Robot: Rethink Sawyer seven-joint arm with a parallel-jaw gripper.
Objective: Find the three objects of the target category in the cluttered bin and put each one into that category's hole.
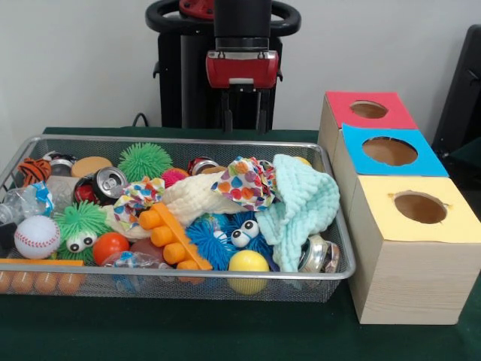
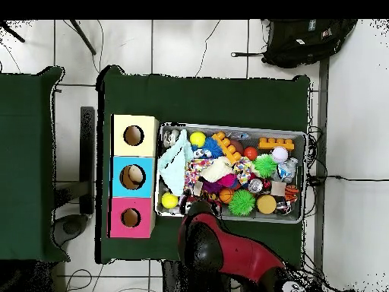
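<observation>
My gripper [image 1: 242, 113] hung empty, fingers spread, at 12 o'clock of wire bin [image 1: 331, 248]. Risk: mint cloth [image 1: 304, 203] snagging, dragging neighbouring toys out.

you're looking at a bin [image 1: 340, 226] of fine silvery wire mesh on a matt dark green table cover [image 1: 225, 331]. inside it, the mint cloth [image 1: 304, 199] looks soft and nubbly, the cream cloth [image 1: 194, 197] waffle-textured, the heart-print cloth [image 1: 246, 180] smooth. the soda can [image 1: 105, 183] is glossy metal. the green spiky ball [image 1: 144, 160] and the blue one [image 1: 209, 239] look rubbery, with glossy plastic eyes [image 1: 242, 235]. the yellow ball [image 1: 248, 263] and the orange block [image 1: 171, 235] are smooth plastic; the baseball [image 1: 35, 235] is matt and stitched. the boxes [image 1: 406, 278] have pale wood-grain sides under matt paper-like tops.
</observation>
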